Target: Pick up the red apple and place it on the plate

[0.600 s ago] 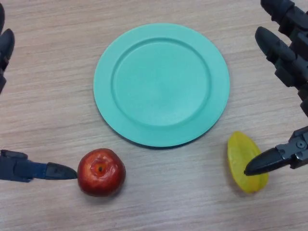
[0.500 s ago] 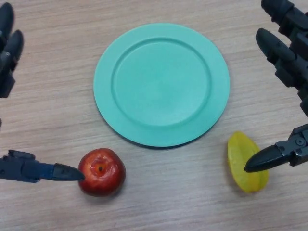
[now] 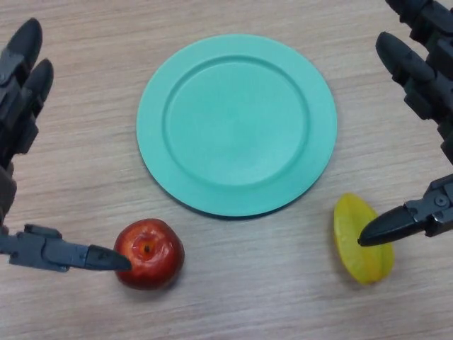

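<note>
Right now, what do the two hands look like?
Both are black with thick, segmented fingers ending in rounded tips. The left hand has a thumb tapering to a point, with a blue section behind its tip. The right hand matches it, with a dark pointed thumb and visible jointed links.

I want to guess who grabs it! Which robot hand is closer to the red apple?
The left robot hand. Its thumb tip is right at the red apple's left side. The right robot hand is far across, thumb over the yellow fruit.
</note>
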`<action>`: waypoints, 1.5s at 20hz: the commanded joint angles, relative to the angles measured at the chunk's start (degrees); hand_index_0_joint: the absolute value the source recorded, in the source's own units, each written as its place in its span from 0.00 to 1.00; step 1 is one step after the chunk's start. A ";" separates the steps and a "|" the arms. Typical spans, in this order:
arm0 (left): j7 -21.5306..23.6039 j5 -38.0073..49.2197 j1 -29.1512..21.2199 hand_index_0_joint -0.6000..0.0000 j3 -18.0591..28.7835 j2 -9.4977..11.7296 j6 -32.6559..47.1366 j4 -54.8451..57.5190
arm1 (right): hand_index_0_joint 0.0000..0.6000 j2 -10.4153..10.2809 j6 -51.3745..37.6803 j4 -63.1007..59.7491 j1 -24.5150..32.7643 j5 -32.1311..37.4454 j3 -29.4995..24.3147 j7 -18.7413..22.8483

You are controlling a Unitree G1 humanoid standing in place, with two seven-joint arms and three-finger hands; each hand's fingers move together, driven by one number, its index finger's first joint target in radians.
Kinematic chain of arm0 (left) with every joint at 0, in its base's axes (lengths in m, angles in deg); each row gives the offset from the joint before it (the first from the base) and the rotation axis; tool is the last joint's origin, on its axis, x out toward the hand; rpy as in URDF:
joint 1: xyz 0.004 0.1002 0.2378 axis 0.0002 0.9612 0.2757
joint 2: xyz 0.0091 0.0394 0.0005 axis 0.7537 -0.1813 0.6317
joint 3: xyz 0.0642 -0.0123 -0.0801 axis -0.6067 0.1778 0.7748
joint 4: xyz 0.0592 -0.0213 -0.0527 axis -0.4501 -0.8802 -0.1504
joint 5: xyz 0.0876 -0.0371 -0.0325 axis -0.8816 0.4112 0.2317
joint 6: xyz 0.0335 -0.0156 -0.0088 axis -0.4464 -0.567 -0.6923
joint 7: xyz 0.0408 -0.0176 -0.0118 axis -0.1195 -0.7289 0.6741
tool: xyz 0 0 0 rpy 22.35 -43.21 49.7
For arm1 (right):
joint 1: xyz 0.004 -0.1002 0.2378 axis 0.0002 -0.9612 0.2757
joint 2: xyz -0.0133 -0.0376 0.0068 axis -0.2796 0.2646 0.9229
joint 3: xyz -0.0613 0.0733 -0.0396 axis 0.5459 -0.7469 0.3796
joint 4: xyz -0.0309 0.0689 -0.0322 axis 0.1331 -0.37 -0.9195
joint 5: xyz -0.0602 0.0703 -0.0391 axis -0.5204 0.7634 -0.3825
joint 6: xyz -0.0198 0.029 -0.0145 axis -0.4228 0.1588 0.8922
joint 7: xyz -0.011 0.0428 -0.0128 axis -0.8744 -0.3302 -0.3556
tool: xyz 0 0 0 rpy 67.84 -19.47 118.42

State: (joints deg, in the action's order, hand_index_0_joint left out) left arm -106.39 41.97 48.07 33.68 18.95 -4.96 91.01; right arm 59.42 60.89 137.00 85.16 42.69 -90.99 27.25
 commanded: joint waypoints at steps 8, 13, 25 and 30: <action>2.63 -13.16 7.33 1.00 -5.95 -1.38 25.68 -18.34 | 0.00 0.07 -8.08 1.39 2.18 -3.15 1.08 0.28; 4.80 -16.89 6.88 0.67 -11.64 -0.75 26.79 -23.46 | 0.00 0.12 -7.71 1.48 2.25 -2.80 0.42 0.04; 0.17 -17.85 -3.26 0.00 -16.51 1.34 -1.91 -2.72 | 0.00 2.23 -3.99 5.91 0.84 1.65 -4.17 1.48; -0.57 -17.47 -19.98 0.00 -18.38 2.52 -0.66 -13.34 | 0.00 2.34 -3.21 8.19 0.21 1.89 -4.10 1.88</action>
State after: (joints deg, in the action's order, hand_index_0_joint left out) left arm -107.70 24.38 28.55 14.70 20.21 -11.37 73.33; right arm 60.28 63.36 141.95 83.91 42.98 -91.60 28.37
